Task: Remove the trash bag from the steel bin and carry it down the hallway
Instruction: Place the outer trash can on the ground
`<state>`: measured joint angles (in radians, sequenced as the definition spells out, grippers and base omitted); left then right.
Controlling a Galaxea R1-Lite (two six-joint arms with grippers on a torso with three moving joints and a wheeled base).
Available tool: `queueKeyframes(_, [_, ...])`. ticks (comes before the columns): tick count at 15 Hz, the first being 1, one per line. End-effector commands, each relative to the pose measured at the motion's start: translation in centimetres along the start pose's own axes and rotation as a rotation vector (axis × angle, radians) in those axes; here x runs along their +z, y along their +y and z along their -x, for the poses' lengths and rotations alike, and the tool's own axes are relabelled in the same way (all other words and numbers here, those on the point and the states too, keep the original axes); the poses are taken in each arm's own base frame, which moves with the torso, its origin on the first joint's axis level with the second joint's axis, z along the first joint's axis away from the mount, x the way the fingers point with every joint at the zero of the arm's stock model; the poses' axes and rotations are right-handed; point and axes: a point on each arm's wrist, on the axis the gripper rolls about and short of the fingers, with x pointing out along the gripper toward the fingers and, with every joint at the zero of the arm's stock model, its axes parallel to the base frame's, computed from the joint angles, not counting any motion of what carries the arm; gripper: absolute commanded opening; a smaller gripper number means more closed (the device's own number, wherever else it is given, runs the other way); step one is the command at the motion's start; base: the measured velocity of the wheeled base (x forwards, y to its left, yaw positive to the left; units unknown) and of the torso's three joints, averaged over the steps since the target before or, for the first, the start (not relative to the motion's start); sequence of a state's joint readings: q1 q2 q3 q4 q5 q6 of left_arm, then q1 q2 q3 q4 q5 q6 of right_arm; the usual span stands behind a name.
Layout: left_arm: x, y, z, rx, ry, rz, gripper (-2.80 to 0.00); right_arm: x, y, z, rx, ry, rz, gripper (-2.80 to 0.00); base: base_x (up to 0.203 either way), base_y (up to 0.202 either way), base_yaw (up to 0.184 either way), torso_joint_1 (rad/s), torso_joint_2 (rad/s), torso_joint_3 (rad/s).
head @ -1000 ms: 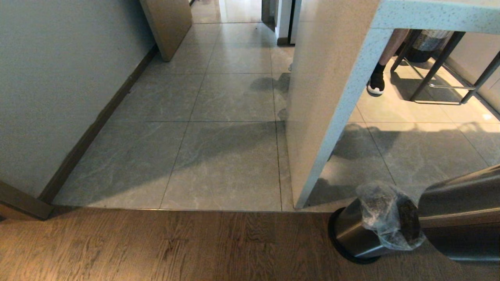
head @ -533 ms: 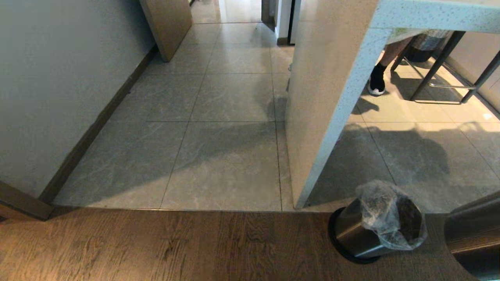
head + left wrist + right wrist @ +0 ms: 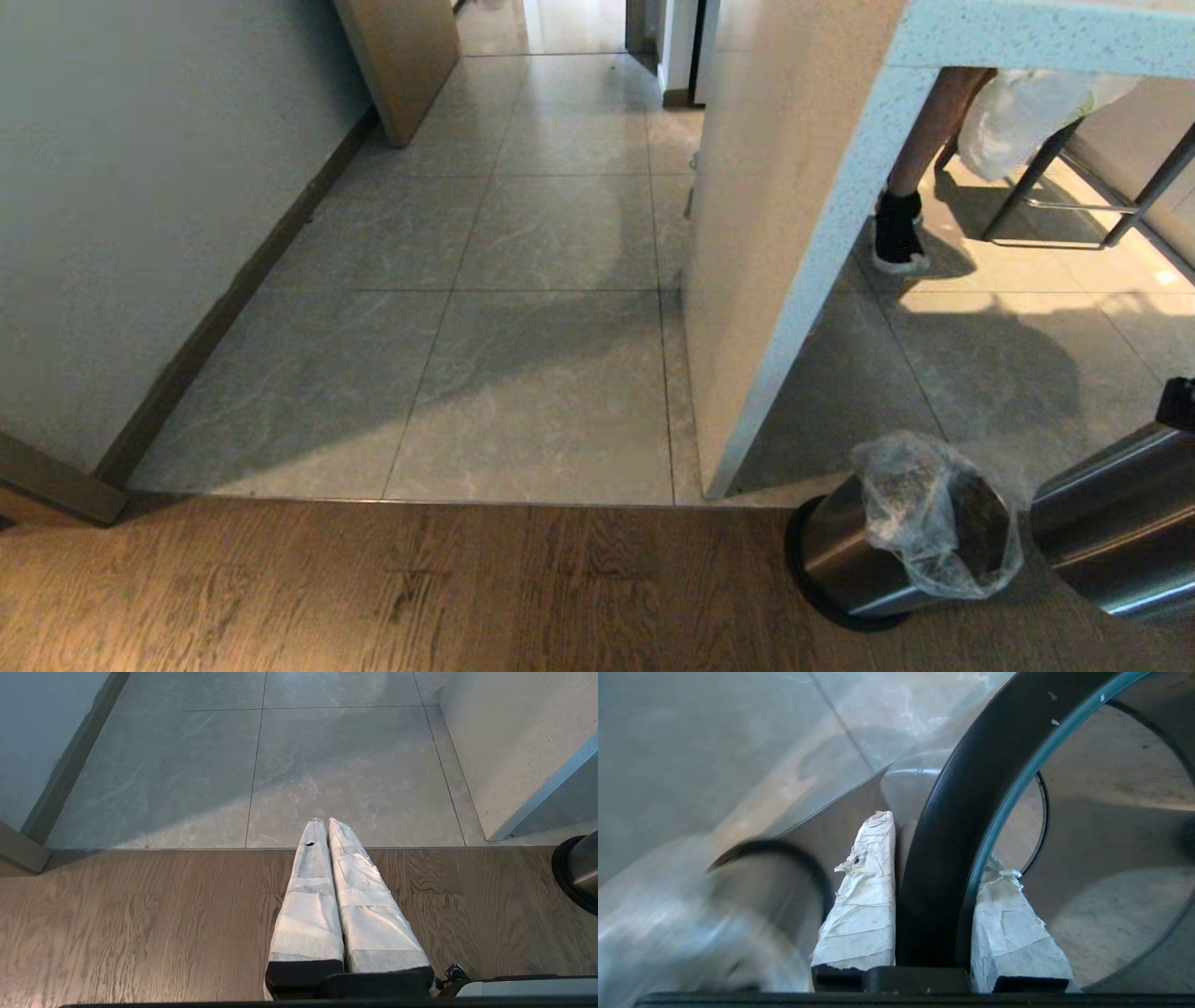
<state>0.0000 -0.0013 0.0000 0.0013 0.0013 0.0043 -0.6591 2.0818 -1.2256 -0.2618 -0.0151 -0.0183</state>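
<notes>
The hallway (image 3: 523,308) lies open between wall (image 3: 140,205) and counter panel (image 3: 775,233).

Daylight enters from upper right, warm on tiles (image 3: 971,271) beyond the counter panel (image 3: 775,233); broad soft shadows cross the grey floor; head & left wrist views sharp; right wrist view motion-blurred, esp. the trash bag (image 3: 691,933); straight edges bow near borders.

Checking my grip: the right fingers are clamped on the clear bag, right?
No. The right fingers are clamped on a bin's black rim, not on the bag; the right wrist view shows it.
</notes>
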Motion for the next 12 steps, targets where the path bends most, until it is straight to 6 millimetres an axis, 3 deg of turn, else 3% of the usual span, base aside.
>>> queueKeyframes(1, [0.0,0.0,0.0,0.000,0.002,0.000,-2.80,-3.3,0.2,-6.6,0.001,0.103,0.005,-2.80,0.000,0.000,0.000,0.000,0.00,0.000])
queueKeyframes(4, [0.0,0.0,0.0,0.000,0.003,0.000,-2.80,-4.9,1.2,-11.7,0.023,0.100,0.019,-2.80,0.000,0.000,0.000,0.000,0.00,0.000])
queueKeyframes(6, [0.0,0.0,0.0,0.000,0.002,0.001,-2.80,-5.7,1.9,-13.8,0.060,0.087,0.026,-2.80,0.000,0.000,0.000,0.000,0.00,0.000])
queueKeyframes(9, [0.0,0.0,0.0,0.000,0.002,0.000,-2.80,-7.4,2.6,-15.5,0.138,0.074,0.029,-2.80,0.000,0.000,0.000,0.000,0.00,0.000])
queueKeyframes(12, [0.0,0.0,0.0,0.000,0.003,0.000,-2.80,-7.6,2.6,-16.2,0.161,0.049,0.039,-2.80,0.000,0.000,0.000,0.000,0.00,0.000])
